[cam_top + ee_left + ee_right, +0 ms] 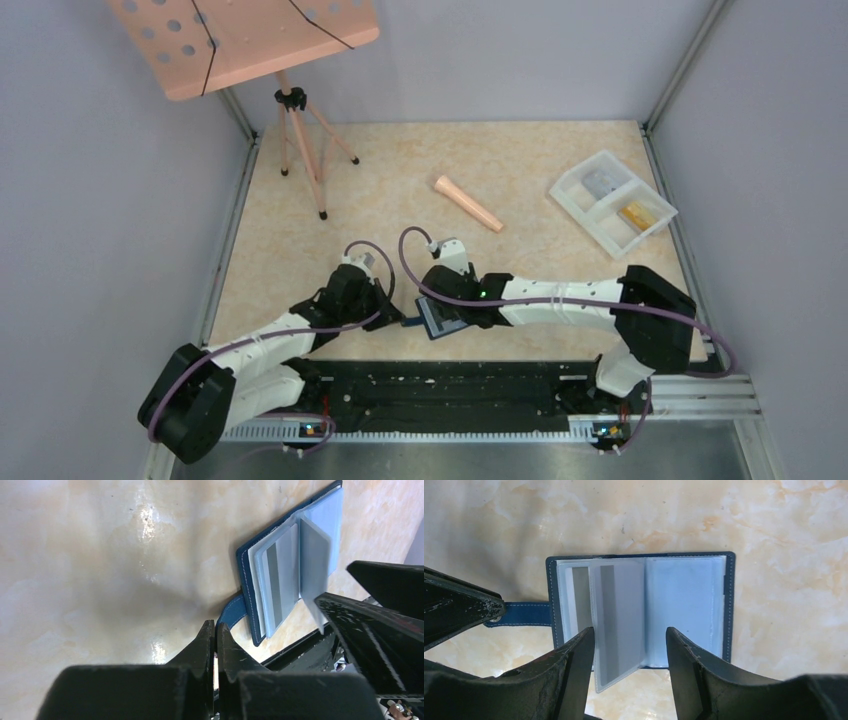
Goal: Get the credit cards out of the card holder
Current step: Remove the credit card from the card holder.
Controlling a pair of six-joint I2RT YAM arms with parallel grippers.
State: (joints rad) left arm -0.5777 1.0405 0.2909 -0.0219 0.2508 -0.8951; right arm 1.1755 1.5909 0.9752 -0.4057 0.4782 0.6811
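The card holder [684, 605] lies open on the table by the near edge, a dark navy wallet [443, 320] with pale blue pockets. One clear sleeve stands up from the spine with a grey credit card [619, 615] in it. Another grey card [580, 592] shows in the left pocket. My right gripper [629, 639] is open, its fingers on either side of the raised sleeve. The short blue tab [234, 611] runs into my left gripper [216, 626], which is shut on its end. Both cards [277, 577] also show in the left wrist view.
A white two-compartment tray [612, 200] at the back right holds a gold card [637, 215] and a grey one [600, 182]. A pink cone-shaped piece [467, 203] lies mid-table. A peach music stand on a tripod [300, 130] is at the back left. The black base rail [440, 385] runs just in front of the wallet.
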